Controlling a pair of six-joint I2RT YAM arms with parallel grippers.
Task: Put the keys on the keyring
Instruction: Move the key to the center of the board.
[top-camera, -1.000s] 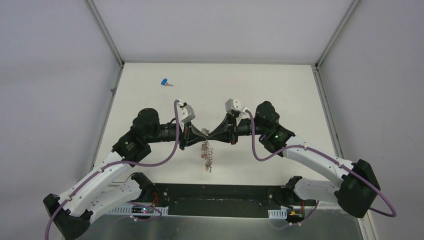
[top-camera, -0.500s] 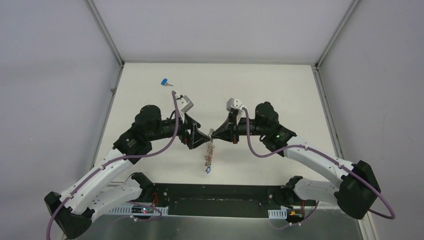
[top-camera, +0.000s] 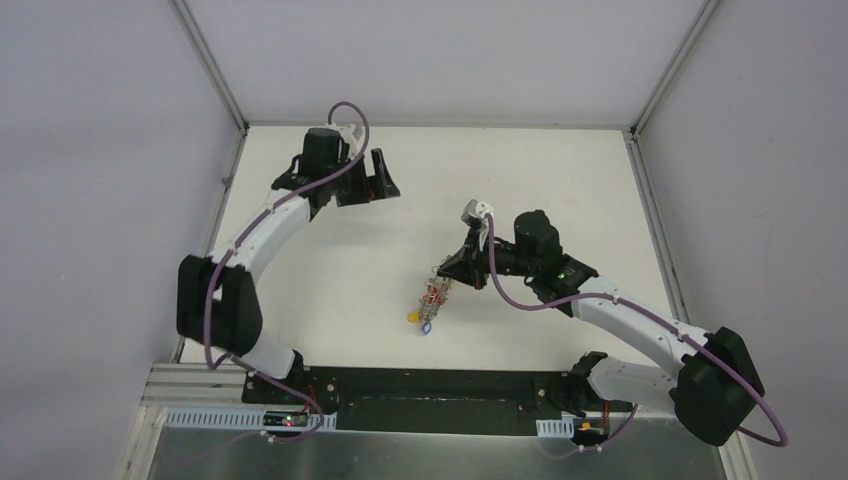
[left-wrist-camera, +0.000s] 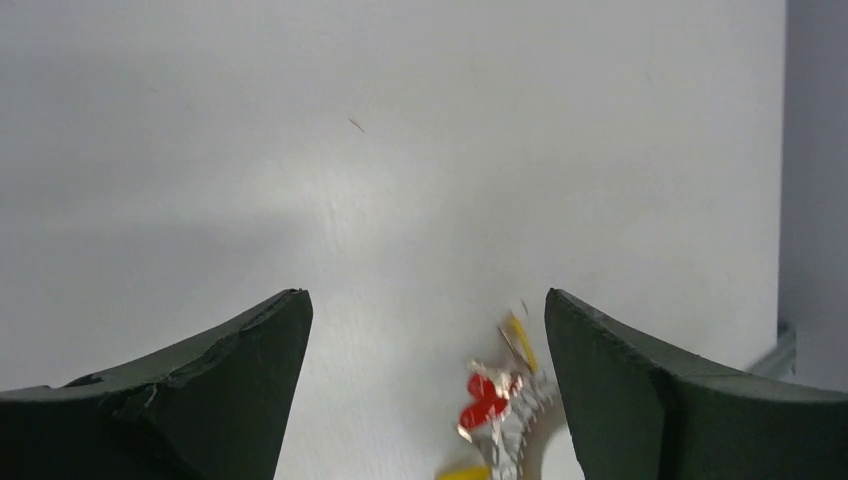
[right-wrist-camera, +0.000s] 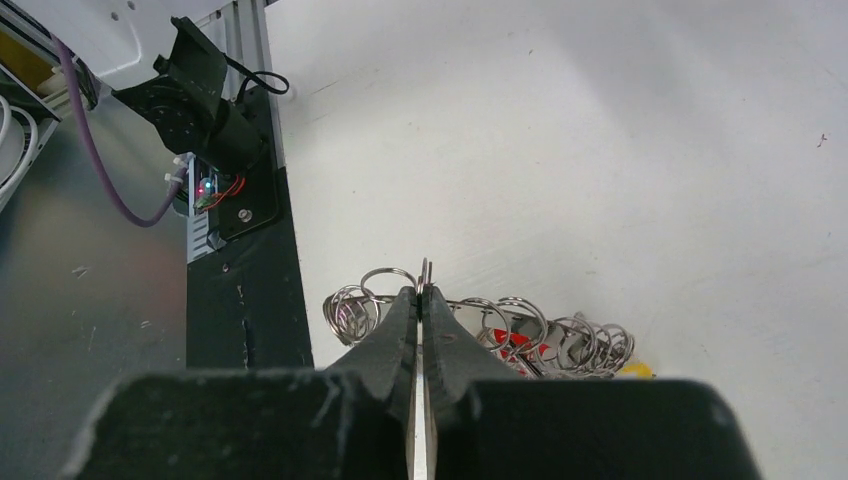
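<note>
**Item 1, left gripper (top-camera: 372, 193).** We found it over the far left part of the table (top-camera: 560, 170). Its jaws were spread wide, with nothing between the fingers (left-wrist-camera: 230, 390) and tabletop and part of the key bunch visible beyond the gap.

**Item 2, right gripper (right-wrist-camera: 421, 292).** We recorded it near the middle of the table, well apart from the left one. Its jaws were pressed together on the thin wire of the keyring (right-wrist-camera: 490, 325).

**Item 3, keyring.** We noted a bunch of small silver loops and keys trailing from the right gripper toward the near edge. Red heads (left-wrist-camera: 483, 400) sat mid-bunch. A yellow head (top-camera: 412, 317) and a blue head (top-camera: 425, 329) were at the near end. We could not tell whether the bunch lay on the table or hung just above it.
</note>
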